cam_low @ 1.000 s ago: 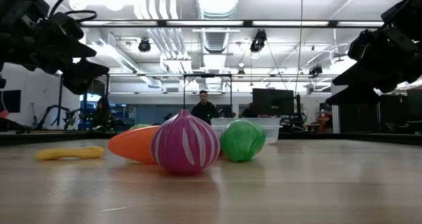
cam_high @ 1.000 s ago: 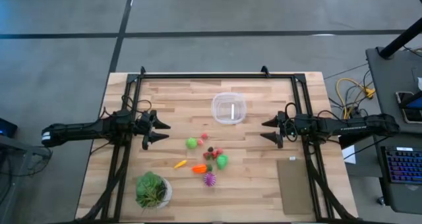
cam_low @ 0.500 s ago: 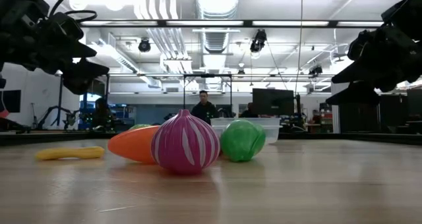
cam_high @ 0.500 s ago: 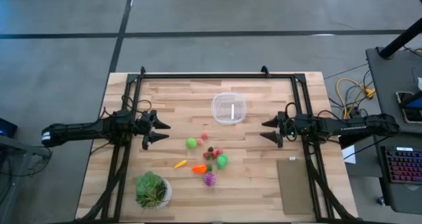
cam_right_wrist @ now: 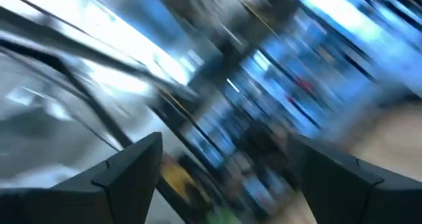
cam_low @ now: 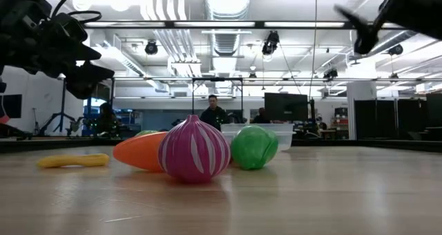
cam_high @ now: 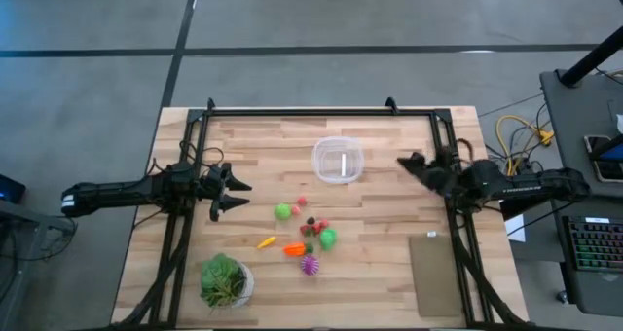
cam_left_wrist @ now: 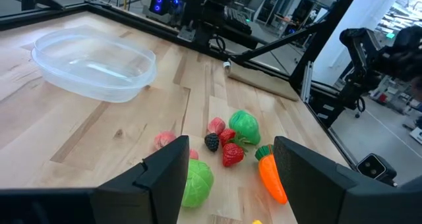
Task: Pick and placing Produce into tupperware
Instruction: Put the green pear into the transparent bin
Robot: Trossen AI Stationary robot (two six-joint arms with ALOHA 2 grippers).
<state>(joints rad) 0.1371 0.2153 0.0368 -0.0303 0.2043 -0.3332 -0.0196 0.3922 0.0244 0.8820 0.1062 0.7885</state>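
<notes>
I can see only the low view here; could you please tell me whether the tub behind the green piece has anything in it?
Observer: The tub is empty; from above, only bare plastic shows inside.
Operator: Thank you. Does anything lie hidden behind the purple ball?
Observer: Yes, a few small red pieces and a dark berry sit between it and the tub.
Operator: And how does the left tool stand?
Observer: It hangs open and holds nothing, off to the left of the red pieces.
</notes>
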